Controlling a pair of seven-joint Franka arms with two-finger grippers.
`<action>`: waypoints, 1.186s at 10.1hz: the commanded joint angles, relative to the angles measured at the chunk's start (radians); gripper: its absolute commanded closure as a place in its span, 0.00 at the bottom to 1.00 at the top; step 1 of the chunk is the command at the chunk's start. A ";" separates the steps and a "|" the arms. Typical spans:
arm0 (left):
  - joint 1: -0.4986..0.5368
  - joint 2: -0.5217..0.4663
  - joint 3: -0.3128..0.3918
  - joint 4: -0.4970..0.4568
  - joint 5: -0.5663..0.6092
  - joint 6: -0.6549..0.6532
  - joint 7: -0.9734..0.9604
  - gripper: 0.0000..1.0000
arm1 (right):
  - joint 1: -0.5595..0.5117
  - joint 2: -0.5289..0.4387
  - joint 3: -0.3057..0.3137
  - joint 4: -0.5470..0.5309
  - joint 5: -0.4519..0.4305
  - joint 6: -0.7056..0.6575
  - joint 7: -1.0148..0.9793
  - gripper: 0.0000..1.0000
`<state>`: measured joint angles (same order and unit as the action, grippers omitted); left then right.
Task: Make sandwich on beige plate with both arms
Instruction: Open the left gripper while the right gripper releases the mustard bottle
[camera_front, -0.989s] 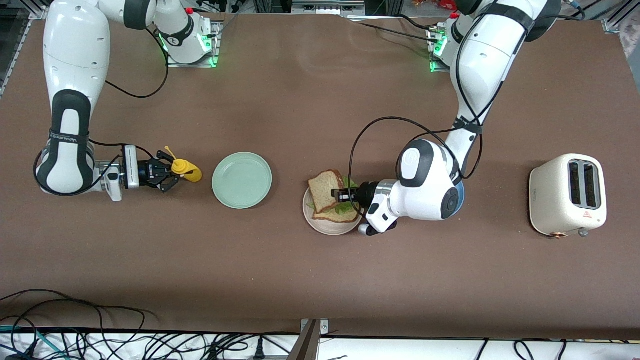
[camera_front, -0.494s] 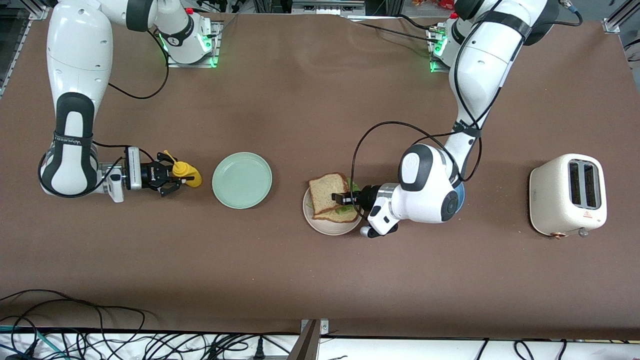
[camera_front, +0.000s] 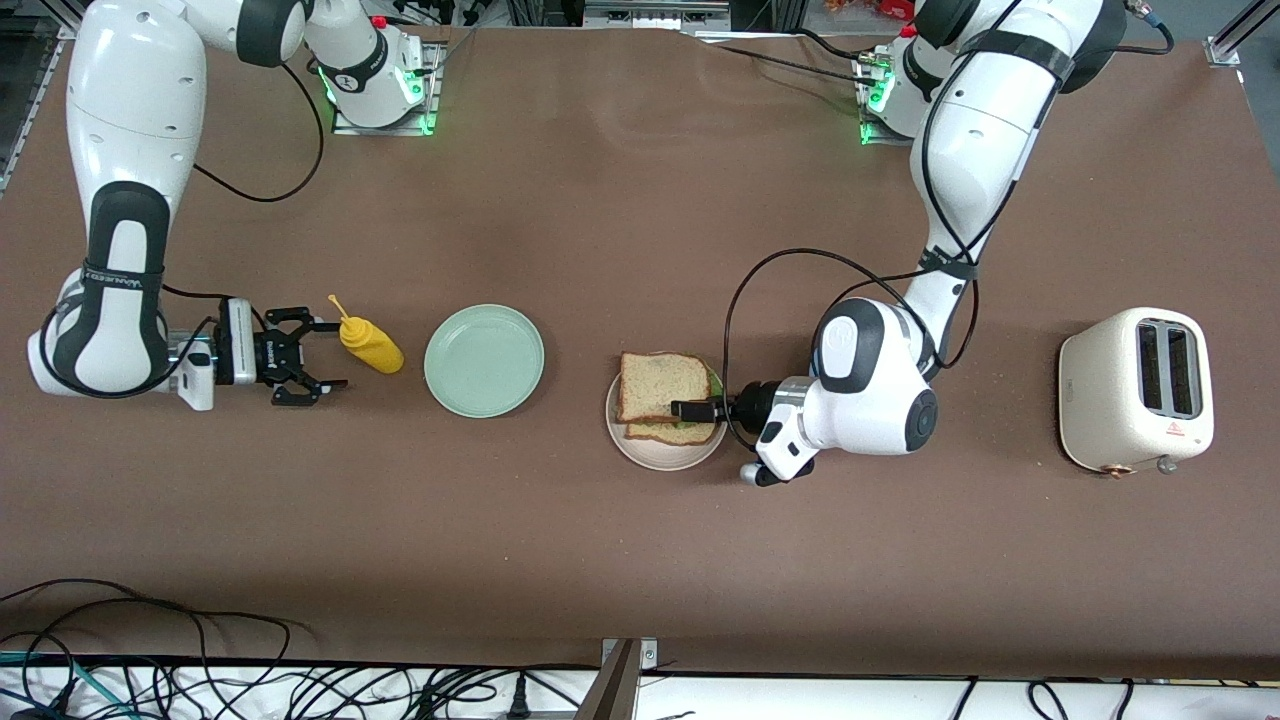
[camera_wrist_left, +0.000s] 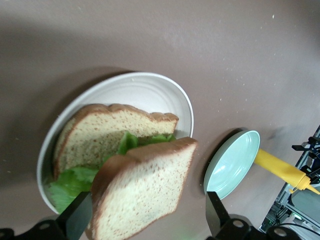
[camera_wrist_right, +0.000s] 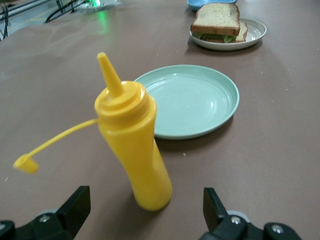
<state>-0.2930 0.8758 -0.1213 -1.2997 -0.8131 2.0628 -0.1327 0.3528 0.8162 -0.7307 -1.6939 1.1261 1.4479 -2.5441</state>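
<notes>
Resting on the beige plate (camera_front: 660, 455) mid-bench, the sandwich (camera_front: 665, 395) hides most of its lettuce under the top slice. Left claw (camera_front: 690, 409) gapes beside it, lower finger hidden. Right claw (camera_front: 300, 356) stands open, clear of the mustard bottle (camera_front: 368, 345).

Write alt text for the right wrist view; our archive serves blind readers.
A yellow squeeze bottle stands upright on the brown table, its cap hanging loose on a strap, beyond the tips of the right gripper's open jaws. Past it lie an empty mint green plate and the sandwich on the beige plate.
</notes>
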 joint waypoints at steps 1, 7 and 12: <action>0.031 0.006 0.006 0.025 -0.023 -0.001 0.021 0.00 | 0.000 -0.002 -0.044 0.081 -0.096 -0.014 0.083 0.00; 0.054 -0.020 0.120 0.030 0.254 -0.006 0.018 0.00 | 0.020 -0.070 -0.070 0.347 -0.308 -0.177 0.742 0.00; 0.109 -0.096 0.131 0.020 0.612 -0.137 0.021 0.00 | 0.133 -0.155 -0.075 0.458 -0.529 -0.222 1.157 0.00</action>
<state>-0.1977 0.8230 0.0093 -1.2644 -0.2697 1.9734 -0.1250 0.4546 0.7006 -0.7994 -1.2416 0.6710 1.2431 -1.4738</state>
